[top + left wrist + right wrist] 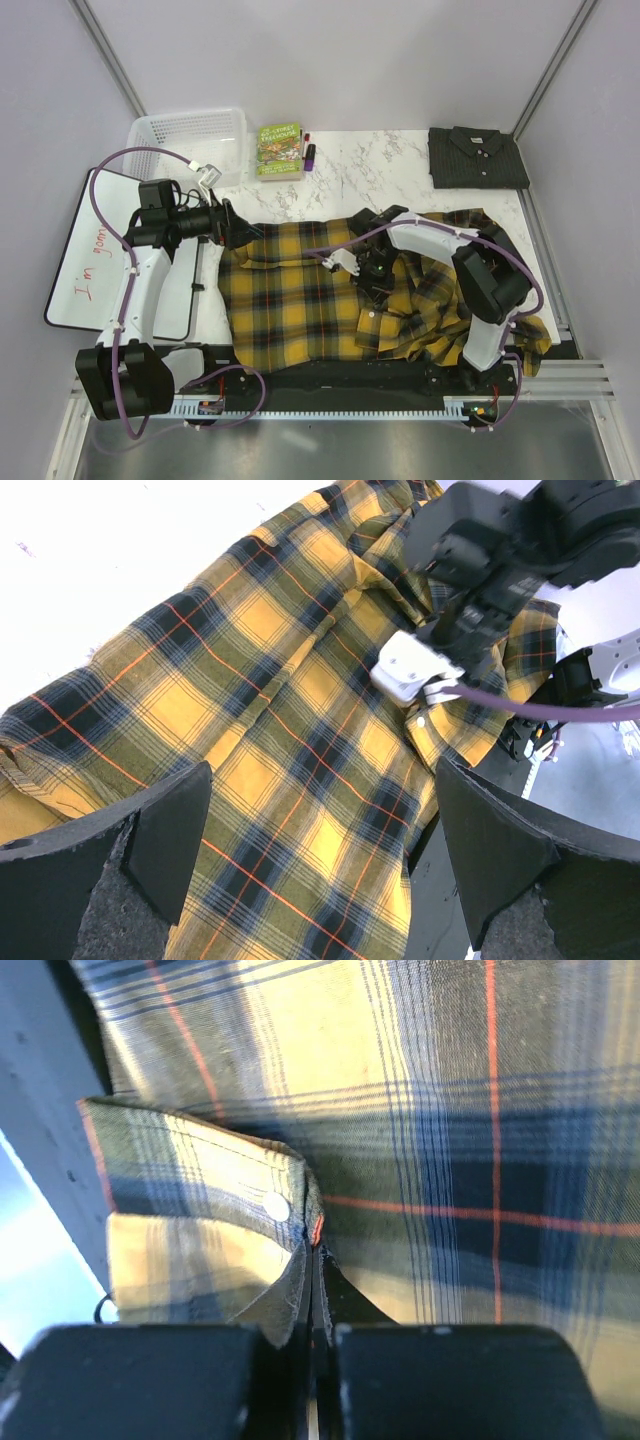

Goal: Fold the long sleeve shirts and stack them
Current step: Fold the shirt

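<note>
Top external: plaid shirt (300,300) is spread on the marble desk (370,175) between grey walls (60,80); grey shirt (478,157) is folded far right. Left tool (238,232) is spread wide, empty; right tool (315,1290) is clamped on plaid shirt.

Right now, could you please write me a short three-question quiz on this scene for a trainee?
1. True or false: the right gripper is shut on a fold of the plaid shirt.
2. Where is the grey shirt? A) under the plaid shirt; B) folded at the far right corner of the table; C) in the left gripper.
3. Fill in: the left gripper's jaws are ____.
Key: 1 true; 2 B; 3 open.
</note>
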`<act>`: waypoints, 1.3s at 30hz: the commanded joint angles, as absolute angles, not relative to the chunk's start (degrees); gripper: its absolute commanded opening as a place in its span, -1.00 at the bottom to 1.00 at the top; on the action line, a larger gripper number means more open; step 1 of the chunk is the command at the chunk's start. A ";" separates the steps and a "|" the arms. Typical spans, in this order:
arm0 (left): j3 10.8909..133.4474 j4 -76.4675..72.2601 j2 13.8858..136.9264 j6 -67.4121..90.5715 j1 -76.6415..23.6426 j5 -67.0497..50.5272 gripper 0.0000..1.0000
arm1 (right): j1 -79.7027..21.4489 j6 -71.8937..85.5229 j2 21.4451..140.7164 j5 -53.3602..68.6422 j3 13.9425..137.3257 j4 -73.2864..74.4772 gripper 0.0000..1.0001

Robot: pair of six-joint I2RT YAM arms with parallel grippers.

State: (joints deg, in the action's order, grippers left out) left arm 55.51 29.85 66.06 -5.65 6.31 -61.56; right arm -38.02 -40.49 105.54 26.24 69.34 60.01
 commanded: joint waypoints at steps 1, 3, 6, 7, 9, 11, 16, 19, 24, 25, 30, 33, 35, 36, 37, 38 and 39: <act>57.48 28.21 65.13 -6.50 6.42 -61.43 0.99 | -37.35 -42.10 99.41 28.83 72.69 64.51 -1.00; 57.66 28.21 65.30 -6.42 6.33 -61.70 0.99 | -37.35 -42.36 98.01 28.39 72.25 64.86 -1.00; 57.74 28.30 65.39 -6.24 6.42 -61.79 0.99 | -37.18 -42.71 97.12 28.04 71.28 64.78 -1.00; 57.83 28.30 65.30 -6.15 6.42 -61.87 0.99 | -37.09 -42.71 96.95 27.95 71.19 64.78 -1.00; 57.75 28.30 64.95 -6.24 6.42 -61.70 0.99 | -36.74 -42.54 95.98 28.04 71.45 64.78 -1.00; 57.13 28.48 64.43 -6.68 6.24 -62.48 0.99 | -36.21 -41.93 94.93 28.56 72.76 64.78 -1.00; 53.01 28.48 60.74 -8.61 0.89 -60.30 0.99 | -35.07 -40.08 90.71 29.71 77.95 64.34 -1.00; 50.63 27.08 58.55 -8.53 -6.40 -55.82 0.99 | -35.07 -38.32 89.12 30.23 81.64 64.16 -1.00; 45.98 18.74 55.72 -5.80 -19.74 -47.04 0.99 | -35.07 -36.74 86.05 29.97 85.34 63.63 -1.00; 45.79 17.33 55.90 -5.71 -21.08 -46.59 0.99 | -34.98 -36.56 85.52 29.80 85.86 63.46 -1.00; 46.32 10.20 59.23 -5.70 -32.85 -40.89 0.99 | -35.07 -35.07 82.97 29.79 86.13 63.11 -1.00; 45.62 6.26 59.85 -8.35 -39.80 -35.87 0.99 | -35.07 -33.84 81.30 30.50 86.04 62.41 -1.00; 45.44 4.93 60.81 -7.56 -43.22 -33.42 0.99 | -35.07 -33.40 80.51 30.59 86.13 62.05 -1.00; 45.70 4.83 62.04 -7.30 -44.55 -31.66 0.99 | -35.07 -33.31 80.33 30.76 86.13 62.05 -1.00; 45.96 4.66 62.57 -6.25 -45.78 -29.99 0.99 | -35.07 -33.31 80.07 30.85 85.96 62.05 -1.00; 46.14 4.48 63.01 -5.63 -48.14 -25.88 0.99 | -35.07 -33.22 79.98 30.85 85.96 61.96 -1.00; 46.14 4.05 63.80 -4.93 -49.47 -23.32 0.99 | -35.07 -33.22 79.81 31.20 85.87 61.88 -1.00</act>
